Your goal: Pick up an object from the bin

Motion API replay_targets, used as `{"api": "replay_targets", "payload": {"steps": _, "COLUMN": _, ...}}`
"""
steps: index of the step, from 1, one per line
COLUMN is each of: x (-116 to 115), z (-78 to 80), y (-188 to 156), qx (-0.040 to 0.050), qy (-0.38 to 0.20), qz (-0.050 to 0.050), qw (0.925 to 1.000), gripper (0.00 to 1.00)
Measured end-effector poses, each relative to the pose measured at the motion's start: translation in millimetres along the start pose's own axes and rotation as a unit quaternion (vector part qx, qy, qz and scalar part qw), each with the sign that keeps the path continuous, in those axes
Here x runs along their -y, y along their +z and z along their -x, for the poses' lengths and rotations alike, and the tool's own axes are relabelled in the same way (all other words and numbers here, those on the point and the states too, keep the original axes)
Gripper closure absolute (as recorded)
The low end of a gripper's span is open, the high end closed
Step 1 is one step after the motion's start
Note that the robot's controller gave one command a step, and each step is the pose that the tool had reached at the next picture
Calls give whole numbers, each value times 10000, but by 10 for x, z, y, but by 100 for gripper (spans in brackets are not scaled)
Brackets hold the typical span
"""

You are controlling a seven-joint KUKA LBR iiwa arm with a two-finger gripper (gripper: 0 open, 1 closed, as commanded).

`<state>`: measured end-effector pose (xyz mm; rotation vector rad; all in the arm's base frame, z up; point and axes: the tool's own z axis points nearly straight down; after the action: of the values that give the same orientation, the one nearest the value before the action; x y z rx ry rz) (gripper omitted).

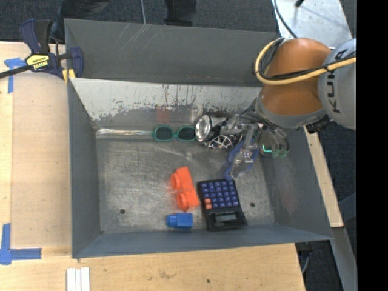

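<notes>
1. We see the end effector (242, 156) low in the back right part of the grey bin (82, 162). The arm comes in from the right side of the view.
2. We cannot tell if the end effector is spread or pressed together, because its tip is mixed up with dark and blue bits. We see nothing that it is surely pinching.
3. Two things are close to it. A little heap lies just to its left by the back wall: a shiny silver thing (203, 127) and a black wire thing (221, 140).
4. A black calculator (220, 202) with blue keys lies just in front of it, toward the near wall and a bit to the left.
5. We think the calculator is the easiest thing to go for from here, since it is big, flat and near.
6. The calculator is longer than it is wide. Its long side runs from back to front. The end with the blue keys is nearest the end effector, and the screen end is by the front wall.
7. So we think the next move must go forward and a little left, then grip across the short side.
8. An orange toy (184, 188) sits just beside the calculator's left edge. It could get bumped.
9. A blue block (180, 221) and green glasses (173, 133) lie farther to the left.
</notes>
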<state>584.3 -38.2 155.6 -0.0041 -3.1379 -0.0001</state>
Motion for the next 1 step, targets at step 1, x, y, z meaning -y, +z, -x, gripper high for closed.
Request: {"api": "replay_targets", "payload": {"steps": 1, "x": -1, "z": 18, "y": -40, "qx": 37, "qy": -10, "qz": -3, "qw": 10000, "gripper": 100}}
